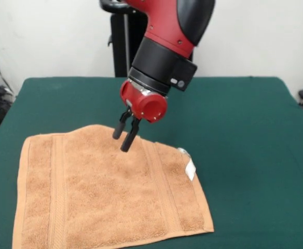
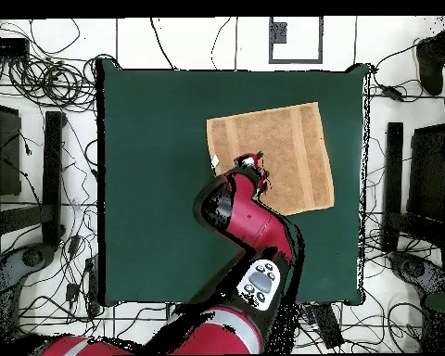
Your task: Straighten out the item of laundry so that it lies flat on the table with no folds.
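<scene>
The towel (image 1: 110,192) looked like rough, looped terry cloth, matt, with flatter woven bands. Under the towel, the desk (image 1: 245,135) wore smooth matt felt. The arm's (image 1: 167,41) shell shone like glossy plastic.

This is a robotics lab, not a home. A red and black arm (image 1: 167,46) on a pedestal works at a table (image 2: 152,185) draped in dark green cloth. In the overhead view, tangled cables (image 2: 41,83) sprawl over a white tiled floor (image 2: 171,42) from nine round to twelve o'clock, with black stands (image 2: 52,176) at nine and three.
</scene>
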`<action>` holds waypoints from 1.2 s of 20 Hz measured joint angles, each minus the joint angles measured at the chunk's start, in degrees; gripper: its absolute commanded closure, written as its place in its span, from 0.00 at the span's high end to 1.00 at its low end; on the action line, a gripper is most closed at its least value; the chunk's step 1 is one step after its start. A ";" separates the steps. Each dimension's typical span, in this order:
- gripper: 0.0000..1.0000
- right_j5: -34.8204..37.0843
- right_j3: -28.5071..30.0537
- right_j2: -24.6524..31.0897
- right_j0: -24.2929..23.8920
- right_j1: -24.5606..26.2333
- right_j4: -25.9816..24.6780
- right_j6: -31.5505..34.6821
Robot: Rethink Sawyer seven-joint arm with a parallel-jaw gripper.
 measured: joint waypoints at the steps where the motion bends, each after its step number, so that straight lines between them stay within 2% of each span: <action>1: 1.00 -0.01 0.62 -0.02 -0.01 -0.05 0.24 0.26; 16: 1.00 -0.01 8.94 1.96 -3.71 -5.36 0.39 0.27; 24: 1.00 -0.69 11.34 2.60 -3.03 -6.31 0.84 0.27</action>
